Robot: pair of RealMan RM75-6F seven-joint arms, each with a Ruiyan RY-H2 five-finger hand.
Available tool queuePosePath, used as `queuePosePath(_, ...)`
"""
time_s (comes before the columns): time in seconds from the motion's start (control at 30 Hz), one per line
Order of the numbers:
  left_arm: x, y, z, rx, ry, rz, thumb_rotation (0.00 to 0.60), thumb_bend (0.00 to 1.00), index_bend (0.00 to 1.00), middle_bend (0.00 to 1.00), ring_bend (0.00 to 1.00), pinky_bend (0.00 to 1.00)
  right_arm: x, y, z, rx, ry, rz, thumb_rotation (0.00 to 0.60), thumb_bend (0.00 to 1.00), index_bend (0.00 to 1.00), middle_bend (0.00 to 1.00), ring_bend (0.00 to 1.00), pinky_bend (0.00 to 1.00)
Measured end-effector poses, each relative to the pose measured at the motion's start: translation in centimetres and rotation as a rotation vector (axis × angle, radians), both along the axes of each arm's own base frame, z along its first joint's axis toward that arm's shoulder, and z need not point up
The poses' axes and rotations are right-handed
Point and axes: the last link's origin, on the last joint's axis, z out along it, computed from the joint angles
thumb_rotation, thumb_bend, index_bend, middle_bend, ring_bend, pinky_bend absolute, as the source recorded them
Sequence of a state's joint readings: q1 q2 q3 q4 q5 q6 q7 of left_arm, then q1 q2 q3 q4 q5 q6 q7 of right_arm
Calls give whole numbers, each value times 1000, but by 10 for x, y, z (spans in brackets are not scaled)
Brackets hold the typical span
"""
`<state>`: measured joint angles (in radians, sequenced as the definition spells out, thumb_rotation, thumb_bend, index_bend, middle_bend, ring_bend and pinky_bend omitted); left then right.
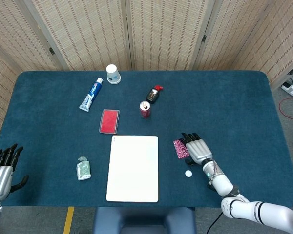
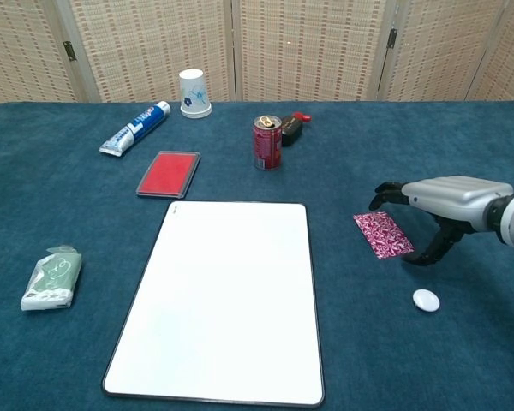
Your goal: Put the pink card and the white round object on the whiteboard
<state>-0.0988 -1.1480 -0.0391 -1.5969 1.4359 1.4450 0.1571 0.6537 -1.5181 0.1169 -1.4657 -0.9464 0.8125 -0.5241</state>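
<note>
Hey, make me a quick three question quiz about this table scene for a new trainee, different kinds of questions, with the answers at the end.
1. True or false: the pink card already lies on the whiteboard.
2. Which hand is nearest the pink card? A) left hand B) right hand
3. Fill in: the white round object lies on the blue ______, on the right hand's side of the whiteboard.

Key
1. False: it lies on the cloth beside the whiteboard, with the right hand's fingers spread just above it.
2. B
3. tablecloth
</note>
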Motion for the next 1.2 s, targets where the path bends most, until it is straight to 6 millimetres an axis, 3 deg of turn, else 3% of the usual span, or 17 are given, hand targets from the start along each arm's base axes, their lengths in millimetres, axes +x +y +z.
queuePosePath(1.2,-2,-2,0,2,3,12,600,342,63,54,83,0,1,-14,-10,31,52,-23,521,363,104,31,56,0)
